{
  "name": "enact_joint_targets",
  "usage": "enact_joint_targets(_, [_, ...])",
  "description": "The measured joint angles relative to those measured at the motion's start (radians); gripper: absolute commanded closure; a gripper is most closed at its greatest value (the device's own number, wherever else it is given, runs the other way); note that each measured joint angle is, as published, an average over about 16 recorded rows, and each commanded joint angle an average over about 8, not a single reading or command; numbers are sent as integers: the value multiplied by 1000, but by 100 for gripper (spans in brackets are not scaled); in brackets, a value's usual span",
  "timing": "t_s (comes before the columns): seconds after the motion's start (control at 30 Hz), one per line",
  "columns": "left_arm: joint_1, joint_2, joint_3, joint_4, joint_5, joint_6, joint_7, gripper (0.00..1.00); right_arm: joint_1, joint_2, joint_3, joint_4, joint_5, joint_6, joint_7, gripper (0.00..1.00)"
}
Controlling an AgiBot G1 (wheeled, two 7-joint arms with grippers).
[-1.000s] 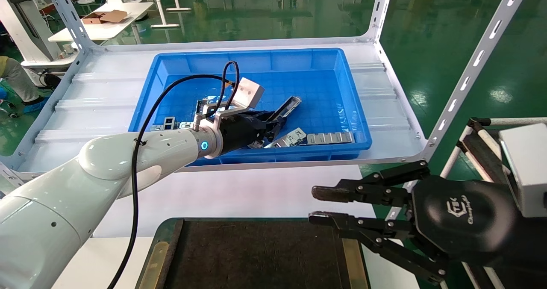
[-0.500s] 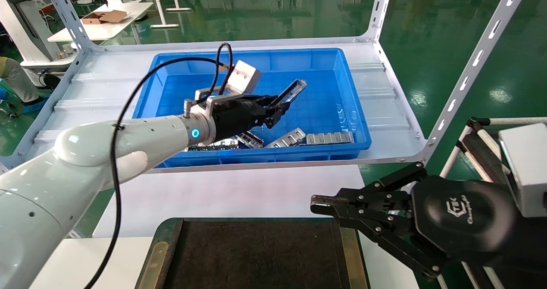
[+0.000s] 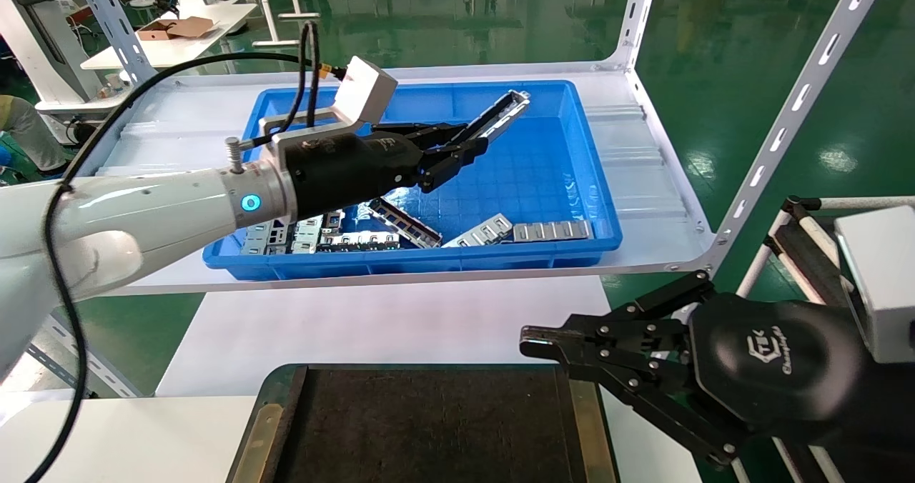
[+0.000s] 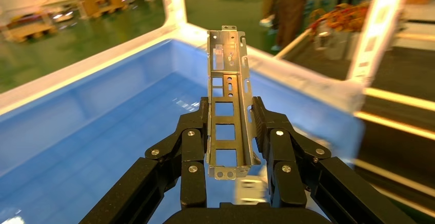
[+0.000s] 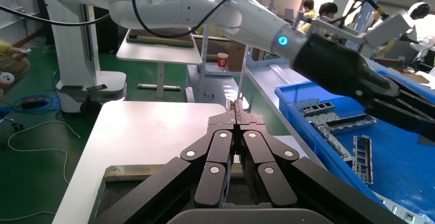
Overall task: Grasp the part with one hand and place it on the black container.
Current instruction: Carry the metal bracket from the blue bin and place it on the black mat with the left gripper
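Left gripper [image 4: 228, 131] clenched on the part [image 4: 228, 116], held above blue bin [image 3: 572, 104]. Transfer step; next calls for carrying it to the black container [image 3: 429, 426]. Right gripper [image 3: 529, 344] parked, fingers together, empty.

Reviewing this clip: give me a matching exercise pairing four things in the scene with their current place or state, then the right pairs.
Things:
1. part
2. left gripper
3. right gripper
4. black container

States:
A. shut and empty, beside the near tray
B. lifted above the blue bin, clamped by its side walls
C. nothing lying on it
D. shut on the metal strip

Pairs: 1-B, 2-D, 3-A, 4-C
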Motion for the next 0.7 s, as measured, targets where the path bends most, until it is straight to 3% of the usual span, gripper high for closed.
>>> enact_joint_targets(0.33, [86,-149,-16,-235,-55,109,-33,100,0,0,0,0,0,0,0,100])
enact_joint_targets(0.7, [251,-306,3,-554,-80,66,-127,100,0,0,0,0,0,0,0,100])
